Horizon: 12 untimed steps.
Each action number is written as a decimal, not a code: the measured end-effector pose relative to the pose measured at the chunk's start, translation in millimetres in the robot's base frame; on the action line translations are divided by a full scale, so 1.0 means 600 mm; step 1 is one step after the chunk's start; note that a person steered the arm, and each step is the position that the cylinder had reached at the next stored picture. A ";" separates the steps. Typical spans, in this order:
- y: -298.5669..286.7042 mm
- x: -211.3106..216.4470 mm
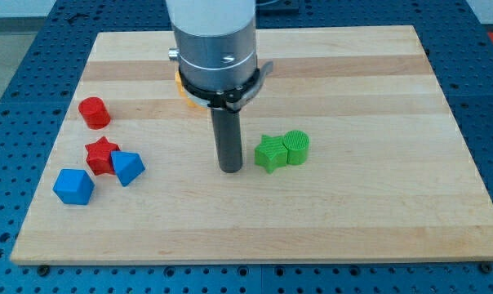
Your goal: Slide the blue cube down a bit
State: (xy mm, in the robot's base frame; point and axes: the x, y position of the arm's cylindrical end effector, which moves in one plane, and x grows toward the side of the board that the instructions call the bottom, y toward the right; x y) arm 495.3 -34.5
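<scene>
The blue cube [73, 186] lies near the board's [353, 212] lower-left corner, well left of my tip [230, 169], a plain rod without jaws.

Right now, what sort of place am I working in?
Probably a robotics lab bench: a wooden board sits on a blue perforated table, with small coloured blocks like the blue cube and my tip among them.

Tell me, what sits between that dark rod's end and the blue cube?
Only the blue triangular block, in the camera view, roughly between my tip and the blue cube; otherwise bare board.
</scene>
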 end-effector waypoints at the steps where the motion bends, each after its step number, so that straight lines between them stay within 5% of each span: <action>1: 0.026 -0.009; 3: 0.059 -0.013; 6: -0.078 -0.022; 10: -0.091 0.108; 12: -0.096 0.117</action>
State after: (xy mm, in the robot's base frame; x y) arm 565.6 -92.3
